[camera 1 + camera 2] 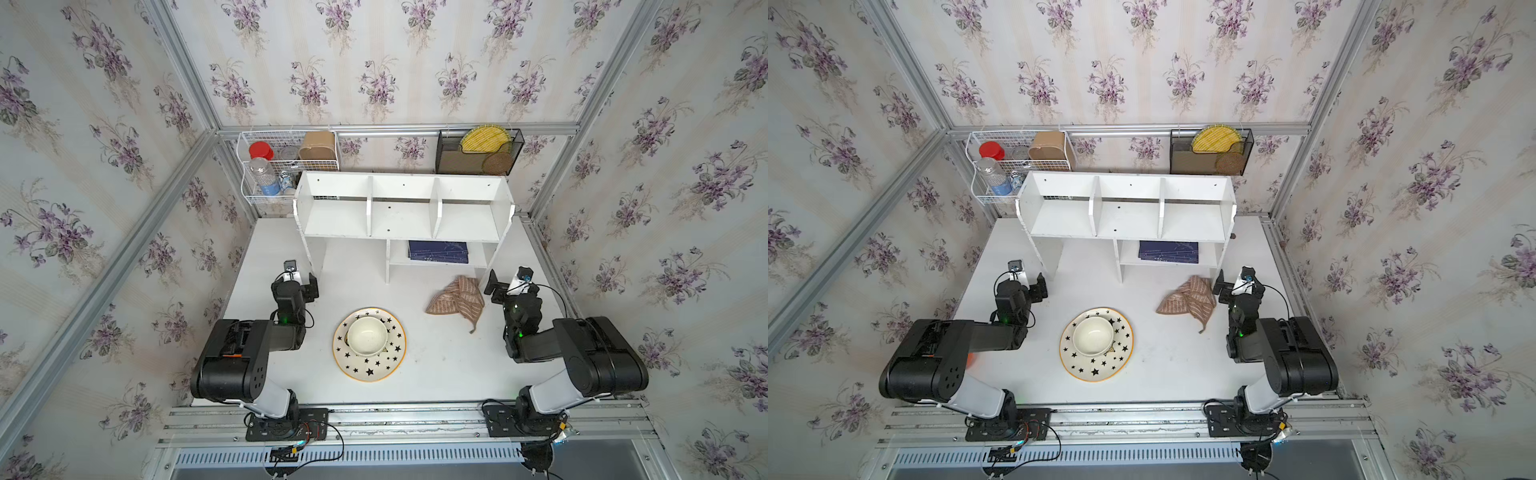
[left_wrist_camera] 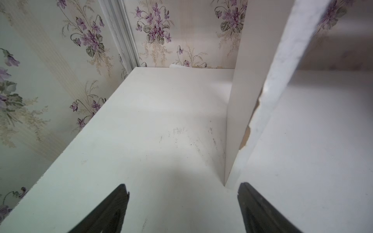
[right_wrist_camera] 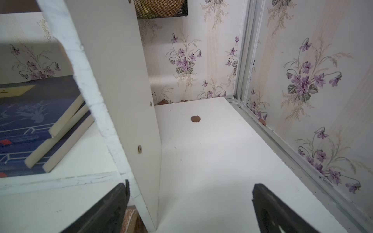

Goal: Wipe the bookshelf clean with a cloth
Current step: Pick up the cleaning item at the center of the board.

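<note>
Small soft brown rag with beige stripes (image 1: 457, 300) lies crumpled on white tabletop (image 1: 436, 365), before wide white wooden bookshelf (image 1: 401, 216), just beside right gripper (image 1: 494, 289); left gripper (image 2: 182, 187) and right: jaws apart, empty; rag probably light, limp; pinch a raised central fold.

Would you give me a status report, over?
Left gripper, right gripper open, empty. Striped brown cloth lies on table beside right gripper. White wooden bookshelf: dark blue books on lower shelf.
</note>
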